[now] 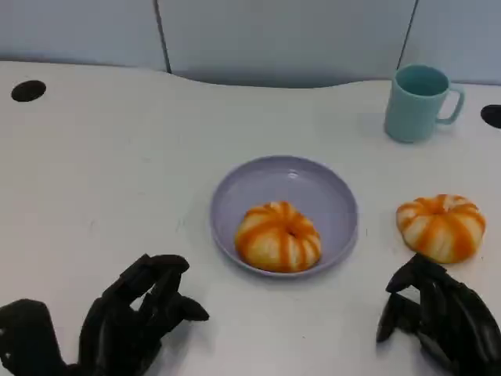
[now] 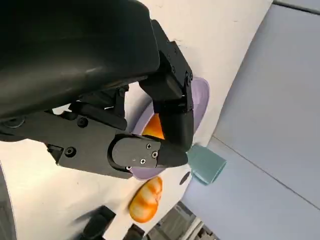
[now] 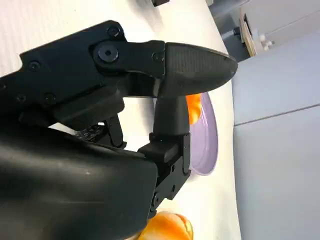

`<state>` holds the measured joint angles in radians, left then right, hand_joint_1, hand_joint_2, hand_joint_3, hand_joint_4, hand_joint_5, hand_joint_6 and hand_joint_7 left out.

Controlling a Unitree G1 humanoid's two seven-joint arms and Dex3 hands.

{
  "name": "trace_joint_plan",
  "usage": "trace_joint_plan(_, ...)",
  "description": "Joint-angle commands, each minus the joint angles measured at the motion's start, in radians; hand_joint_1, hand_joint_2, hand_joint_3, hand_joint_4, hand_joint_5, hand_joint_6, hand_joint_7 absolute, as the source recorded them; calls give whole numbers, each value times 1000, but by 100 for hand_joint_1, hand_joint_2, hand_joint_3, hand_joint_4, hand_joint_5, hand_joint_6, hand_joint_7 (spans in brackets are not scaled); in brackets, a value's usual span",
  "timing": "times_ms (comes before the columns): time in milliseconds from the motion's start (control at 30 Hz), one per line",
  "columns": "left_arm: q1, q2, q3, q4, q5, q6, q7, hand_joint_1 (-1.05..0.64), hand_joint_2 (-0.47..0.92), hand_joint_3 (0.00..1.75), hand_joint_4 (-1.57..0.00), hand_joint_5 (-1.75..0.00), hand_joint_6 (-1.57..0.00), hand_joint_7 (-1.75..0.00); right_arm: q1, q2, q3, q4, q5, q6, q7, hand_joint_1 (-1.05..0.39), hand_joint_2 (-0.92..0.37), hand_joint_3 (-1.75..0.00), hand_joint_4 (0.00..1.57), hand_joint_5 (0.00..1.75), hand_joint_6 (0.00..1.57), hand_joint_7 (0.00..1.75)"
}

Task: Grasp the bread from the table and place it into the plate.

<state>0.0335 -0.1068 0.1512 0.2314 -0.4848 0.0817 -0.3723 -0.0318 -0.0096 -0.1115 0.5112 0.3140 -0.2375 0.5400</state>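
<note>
One orange-and-white striped bread [image 1: 441, 227] lies on the white table, right of the lilac plate [image 1: 258, 184]. A second striped bread [image 1: 278, 236] sits in the plate's near half. My right hand [image 1: 442, 317] hovers just in front of the loose bread, fingers pointing forward and holding nothing. My left hand [image 1: 133, 321] is at the near left with its fingers apart and empty. The left wrist view shows the left hand's fingers [image 2: 172, 112], the plate [image 2: 200, 97] and the loose bread [image 2: 147, 197]. In the right wrist view the loose bread [image 3: 167, 227] lies close beside the right hand's fingers [image 3: 190, 65].
A teal mug [image 1: 419, 102] stands at the back right, beyond the loose bread. Two dark round holes [image 1: 28, 91] [image 1: 491, 116] mark the table's far corners. A grey wall rises behind the table's far edge.
</note>
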Motion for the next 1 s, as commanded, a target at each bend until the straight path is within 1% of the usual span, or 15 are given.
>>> trace_joint_plan(33,-37,4,7,79,40,-103,-24,-44,90,28,-71,-160,-67,-122,-13,-26,-28,39,10,-13,15,-46,-92,-57,72,175,42,174)
trace_joint_plan(200,-60,8,9,112,58,-137,-16,-46,91,28,-72,-162,-65,-124,-30,-32,-39,62,10,-9,28,-44,-92,-59,71,175,42,174)
trace_joint_plan(267,-73,15,12,136,60,-156,-35,-46,91,28,-71,-163,-64,-125,-34,-35,-40,68,8,-11,31,-43,-92,-59,71,175,42,174)
trace_joint_plan(367,-91,13,24,162,50,-161,-49,-47,88,27,-71,-166,-67,-125,-36,-38,-41,75,5,-16,32,-44,-92,-60,70,175,41,174)
trace_joint_plan(500,-94,9,25,165,60,-171,-47,-47,85,31,-69,-168,-68,-123,-41,-39,-46,87,11,-23,44,-44,-92,-60,70,175,40,175)
trace_joint_plan(767,-93,8,25,167,65,-179,-50,-46,84,35,-66,-168,-66,-125,-47,-39,-50,102,11,-33,53,-44,-92,-61,70,175,40,175)
trace_joint_plan(867,-112,14,34,194,70,-205,-53,-44,83,40,-67,-167,-65,-125,-44,-36,-46,74,7,14,22,-44,-92,-61,70,175,41,175)
trace_joint_plan(1000,-117,17,30,212,80,-228,-61,-45,80,46,-67,-168,-65,-125,-41,-40,-42,66,-6,6,12,-44,-92,-62,70,175,41,174)
